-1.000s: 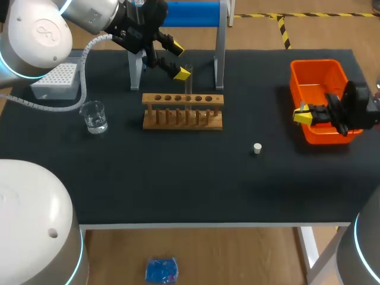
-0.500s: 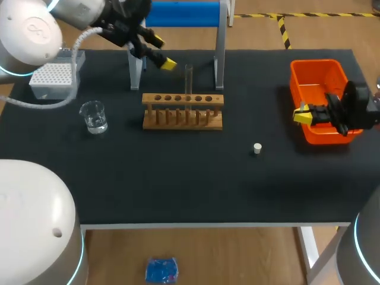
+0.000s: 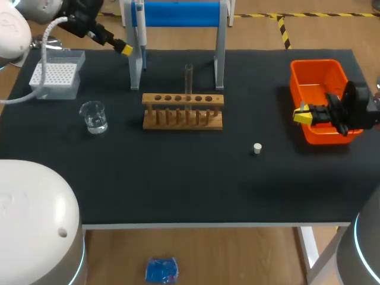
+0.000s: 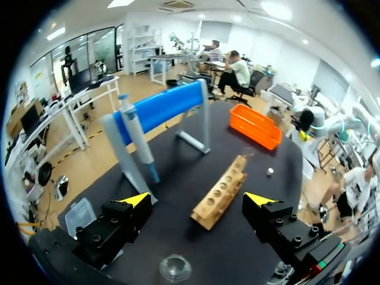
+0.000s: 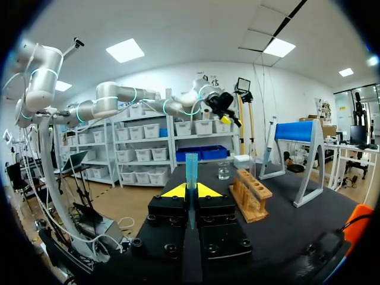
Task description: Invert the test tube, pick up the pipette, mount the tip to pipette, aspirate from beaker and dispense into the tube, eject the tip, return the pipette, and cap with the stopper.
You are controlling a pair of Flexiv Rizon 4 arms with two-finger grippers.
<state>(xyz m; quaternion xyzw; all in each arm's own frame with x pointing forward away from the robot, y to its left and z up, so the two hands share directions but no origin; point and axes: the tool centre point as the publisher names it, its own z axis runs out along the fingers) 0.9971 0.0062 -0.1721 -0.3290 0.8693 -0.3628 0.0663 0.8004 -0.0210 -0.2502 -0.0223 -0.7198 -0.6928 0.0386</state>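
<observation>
Left hand [image 4: 198, 199], open and empty, has left the upright test tube [image 3: 189, 80] for the pipette [image 3: 140, 35]; right hand [image 5: 190, 190] seemingly pinches a blue tip [image 5: 191, 168].

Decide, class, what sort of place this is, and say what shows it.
Most likely a laboratory bench set up for robot pipetting: a wooden rack holding an upright test tube, a glass beaker, and a pipette hanging on a blue stand.

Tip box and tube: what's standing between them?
One leg of the stand, with the pipette hanging beside it; the head view shows it.
</observation>
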